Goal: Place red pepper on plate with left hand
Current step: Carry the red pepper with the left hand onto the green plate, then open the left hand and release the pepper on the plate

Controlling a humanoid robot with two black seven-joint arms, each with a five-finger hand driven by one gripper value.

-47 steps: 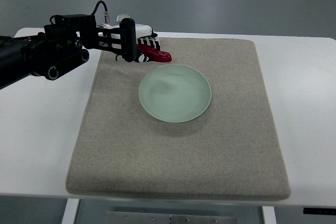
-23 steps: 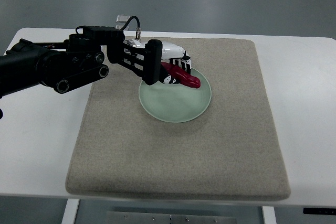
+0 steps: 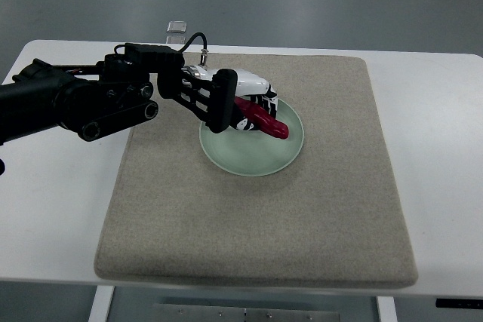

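A long dark red pepper point(image 3: 266, 121) is held in my left hand point(image 3: 253, 109), whose black-and-white fingers are curled around its stem end. The hand hovers over the pale green plate point(image 3: 249, 154), and the pepper's tip points right, just above the plate's inner right side. I cannot tell whether the pepper touches the plate. My black left arm point(image 3: 83, 99) reaches in from the left edge and hides the plate's upper left rim. No right arm shows.
The plate lies on a grey felt mat point(image 3: 256, 224) that covers most of the white table point(image 3: 438, 148). A small clear object point(image 3: 176, 27) stands at the table's far edge.
My left hand has carried the pepper from the mat's far left, right and toward me, over the plate, then lowered it slightly in the last half second.
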